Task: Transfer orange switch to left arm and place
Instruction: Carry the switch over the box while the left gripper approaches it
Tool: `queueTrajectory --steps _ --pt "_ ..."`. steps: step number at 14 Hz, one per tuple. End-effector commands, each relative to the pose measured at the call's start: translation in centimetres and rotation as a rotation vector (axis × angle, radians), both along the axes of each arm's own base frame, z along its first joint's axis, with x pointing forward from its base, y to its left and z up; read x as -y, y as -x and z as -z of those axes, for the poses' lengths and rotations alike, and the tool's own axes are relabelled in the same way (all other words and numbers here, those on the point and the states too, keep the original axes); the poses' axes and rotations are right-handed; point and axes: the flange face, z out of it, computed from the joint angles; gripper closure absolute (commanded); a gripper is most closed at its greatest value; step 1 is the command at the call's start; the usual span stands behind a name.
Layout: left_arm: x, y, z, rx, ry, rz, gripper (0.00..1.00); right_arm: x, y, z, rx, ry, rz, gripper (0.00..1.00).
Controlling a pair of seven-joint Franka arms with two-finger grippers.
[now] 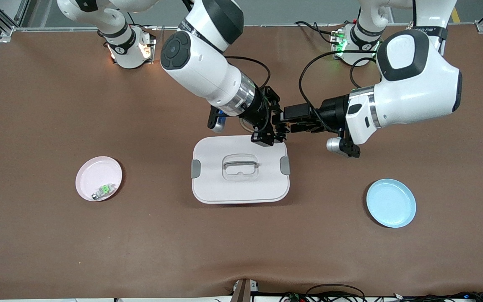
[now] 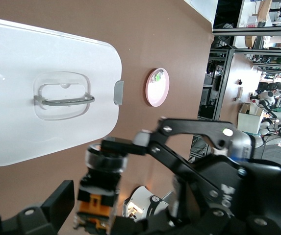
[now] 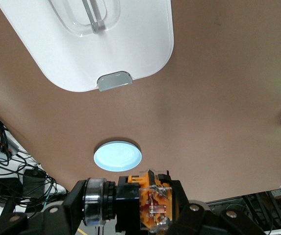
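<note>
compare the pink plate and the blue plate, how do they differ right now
The pink plate lies toward the right arm's end of the table; the blue plate lies toward the left arm's end, slightly nearer the front camera. The pink plate holds a small green-and-silver part; the blue plate holds nothing. Both are small, round and flat on the table, one at each end of the box.

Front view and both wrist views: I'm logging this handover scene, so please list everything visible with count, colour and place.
Switch: one, black and orange, in the air over the box's edge, held.
Box: one, white with grey clasps, mid-table.
Pink plate: one, toward the right arm's end.
Green part: one, green and silver, in the pink plate.
Blue plate: one, toward the left arm's end.
Right gripper: black, shut on the switch.
Left gripper: black, open around the switch.
</note>
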Motion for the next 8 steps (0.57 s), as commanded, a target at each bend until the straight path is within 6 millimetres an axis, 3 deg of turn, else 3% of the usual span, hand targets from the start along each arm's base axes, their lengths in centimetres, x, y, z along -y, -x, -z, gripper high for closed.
queueTrajectory --steps 1,8 --pt "-0.5 -1.2 1.1 -0.002 0.006 -0.012 0.00 -0.5 -0.2 -1.3 0.011 -0.018 0.034 1.00" --pt "-1.3 -1.5 1.3 -0.010 0.000 -0.019 0.00 -0.5 -0.4 -2.4 0.027 -0.054 0.071 1.00"
